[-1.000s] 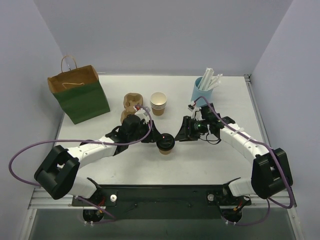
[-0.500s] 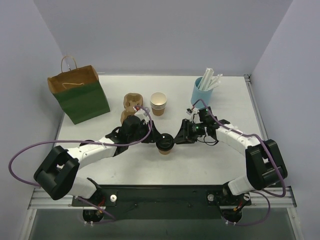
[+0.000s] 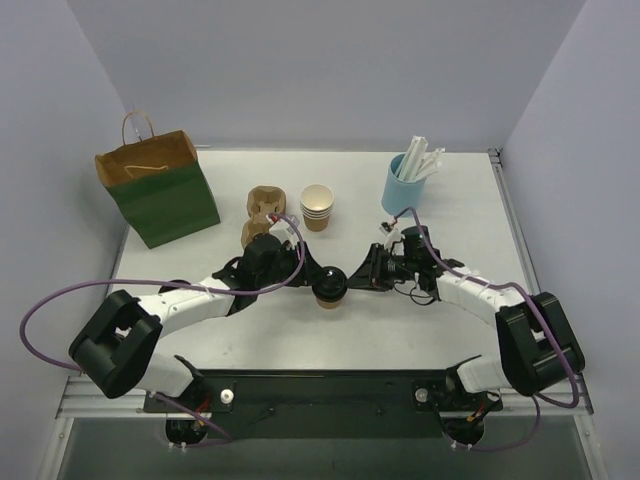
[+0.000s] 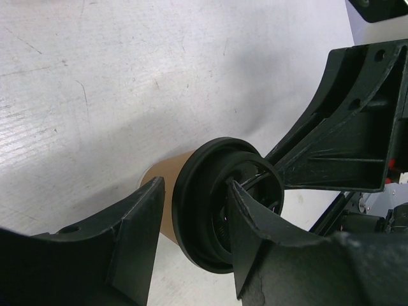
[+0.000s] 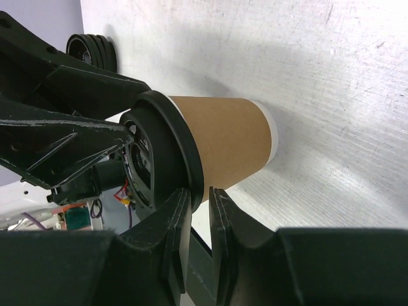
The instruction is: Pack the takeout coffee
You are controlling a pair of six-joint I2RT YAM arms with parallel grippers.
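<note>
The takeout coffee (image 3: 330,290), a brown paper cup with a black lid, stands upright at the table's middle between both grippers. My left gripper (image 3: 312,277) reaches it from the left. In the left wrist view its jaws (image 4: 194,185) straddle the lid (image 4: 204,210): one finger lies on the lid's top, the other beside the cup wall (image 4: 172,185) under the rim. My right gripper (image 3: 357,277) reaches it from the right. In the right wrist view its jaws (image 5: 197,191) are almost closed, with the lid's rim (image 5: 191,159) between the tips and the cup wall (image 5: 229,140) beyond them.
A green and brown paper bag (image 3: 160,190) stands at the back left. The pulp cup carrier (image 3: 265,205) and a stack of lidless cups (image 3: 317,205) are behind the coffee. A blue cup of straws (image 3: 405,180) stands at the back right.
My right gripper has moved down until its tips reach the lid's rim. The left gripper and the cup have hardly moved.
</note>
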